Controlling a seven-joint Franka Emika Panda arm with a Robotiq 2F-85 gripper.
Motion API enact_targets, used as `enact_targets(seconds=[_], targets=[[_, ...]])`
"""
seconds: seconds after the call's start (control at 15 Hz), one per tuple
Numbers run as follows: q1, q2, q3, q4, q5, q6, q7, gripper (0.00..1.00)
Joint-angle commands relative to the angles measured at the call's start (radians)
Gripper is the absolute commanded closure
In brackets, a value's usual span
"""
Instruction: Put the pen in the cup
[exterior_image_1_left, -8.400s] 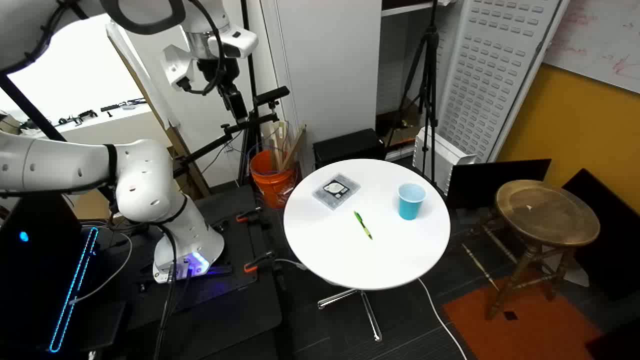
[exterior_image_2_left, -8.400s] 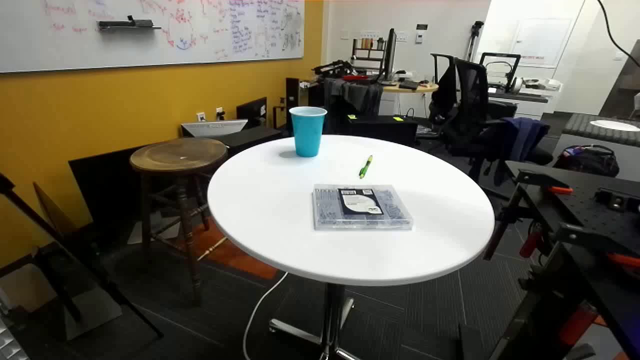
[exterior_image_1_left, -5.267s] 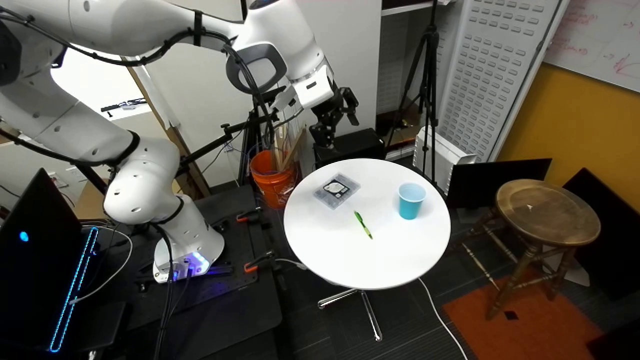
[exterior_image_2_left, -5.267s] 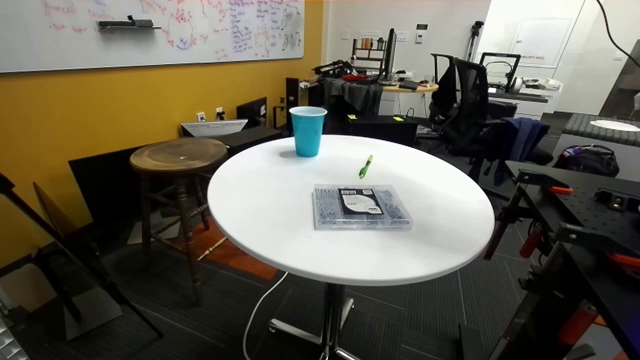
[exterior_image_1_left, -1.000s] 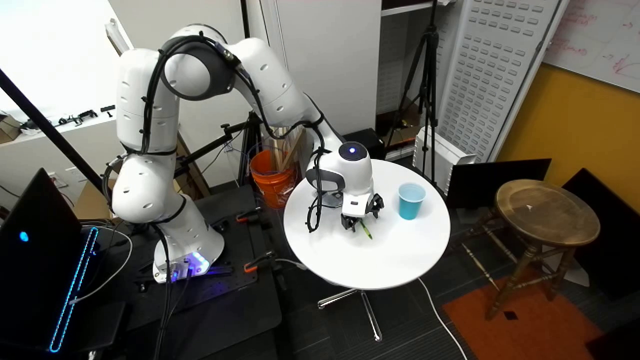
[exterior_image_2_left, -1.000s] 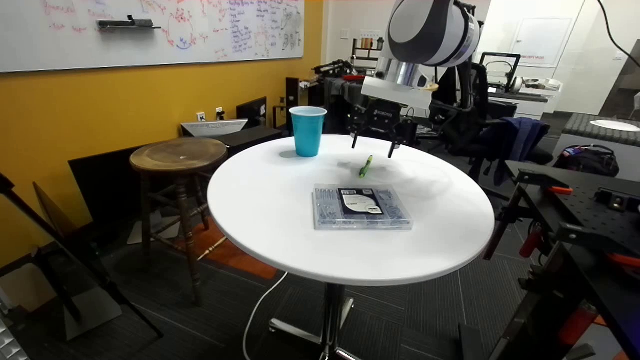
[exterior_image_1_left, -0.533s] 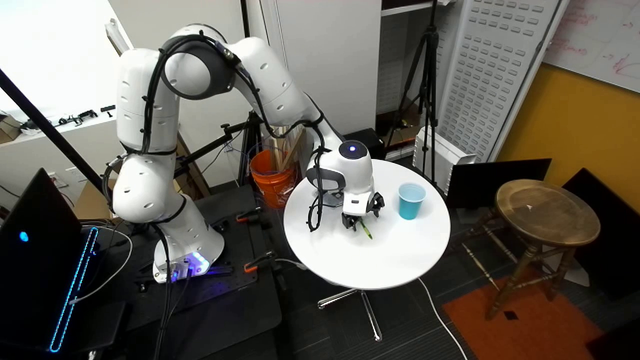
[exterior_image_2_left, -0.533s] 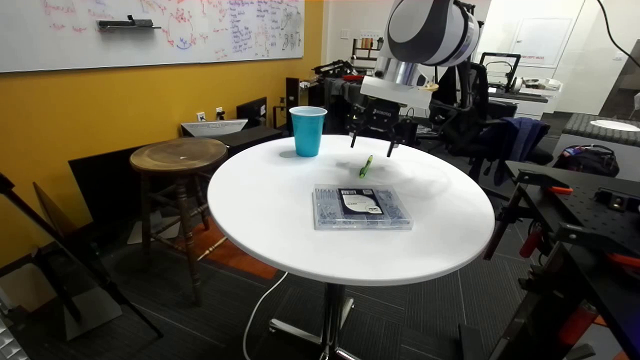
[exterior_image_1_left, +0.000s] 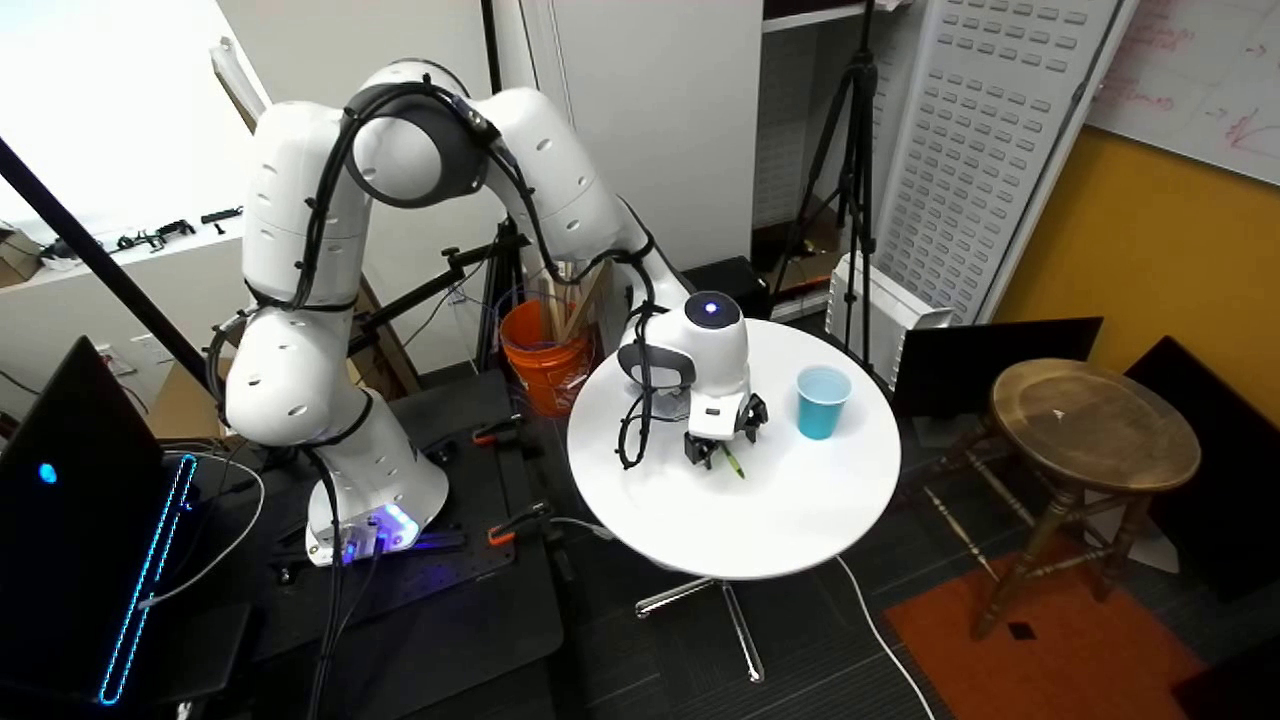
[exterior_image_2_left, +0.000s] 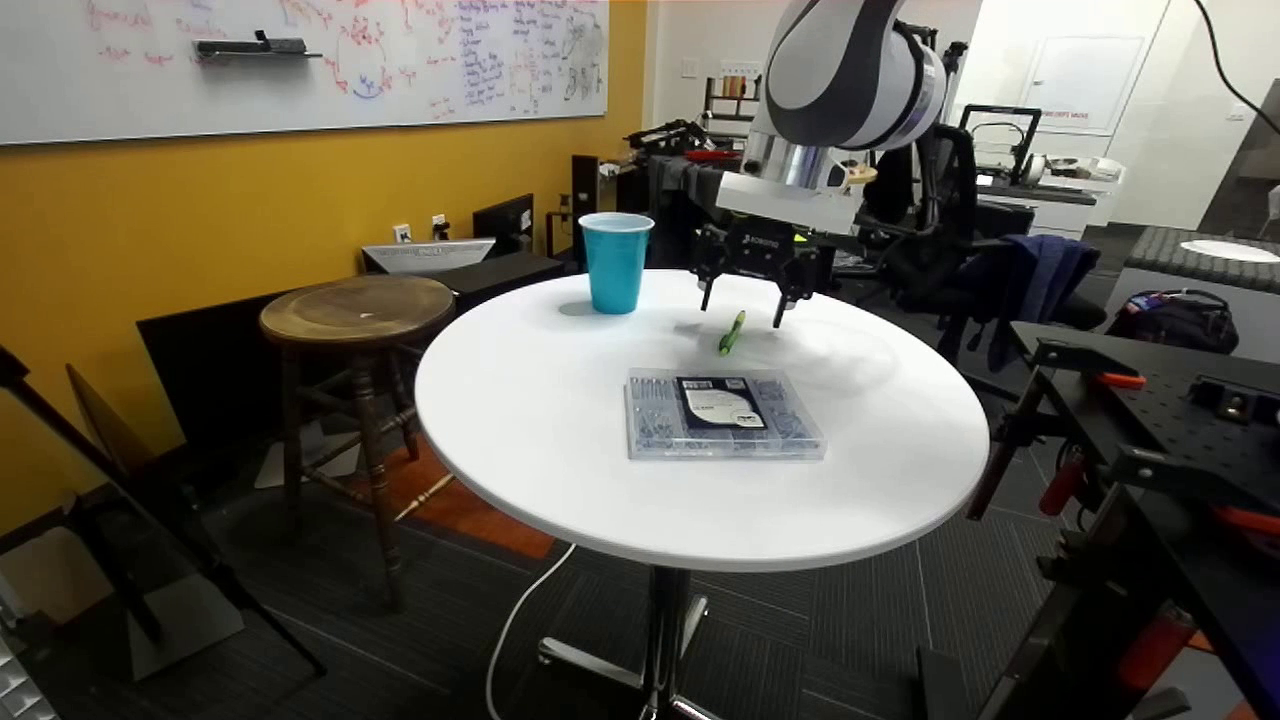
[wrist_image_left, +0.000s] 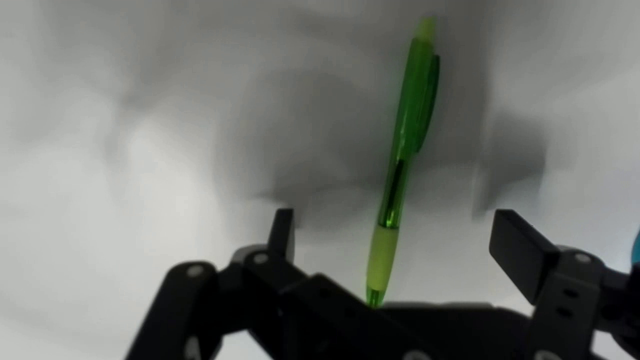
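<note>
Wrist view: the hand (wrist_image_left: 393, 220) stands wide, fingers well apart, gripping nothing. The green pen (wrist_image_left: 401, 145) lies flat on the white counter (exterior_image_1_left: 760, 530), between the fingers and touching neither, nearly its full length visible. Of the blue cup (exterior_image_1_left: 821, 410) this view yields only a sliver; both exterior views show it upright near the hand. A clear plastic case (exterior_image_2_left: 655, 415) appears whole in an exterior view; in an exterior view the arm (exterior_image_1_left: 560, 190) obstructs most of it. Adjacent: a wooden stool (exterior_image_1_left: 1095, 425), an orange bucket (exterior_image_1_left: 550, 368).
</note>
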Motion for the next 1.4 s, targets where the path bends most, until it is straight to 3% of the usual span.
enact_targets(seconds=[0.0, 0.07, 0.2, 0.73, 0.87, 1.33], targets=[[0.01, 0.036, -0.016, 0.046, -0.012, -0.04, 0.045, 0.0], [0.01, 0.042, -0.015, 0.05, -0.01, -0.037, 0.05, 0.25], [0.008, 0.049, -0.013, 0.056, -0.009, -0.035, 0.055, 0.32], [0.01, 0.048, -0.017, 0.07, -0.011, -0.031, 0.057, 0.94], [0.013, 0.046, -0.019, 0.071, -0.013, -0.028, 0.059, 1.0], [0.044, -0.027, -0.048, -0.003, -0.013, 0.044, 0.089, 0.97]])
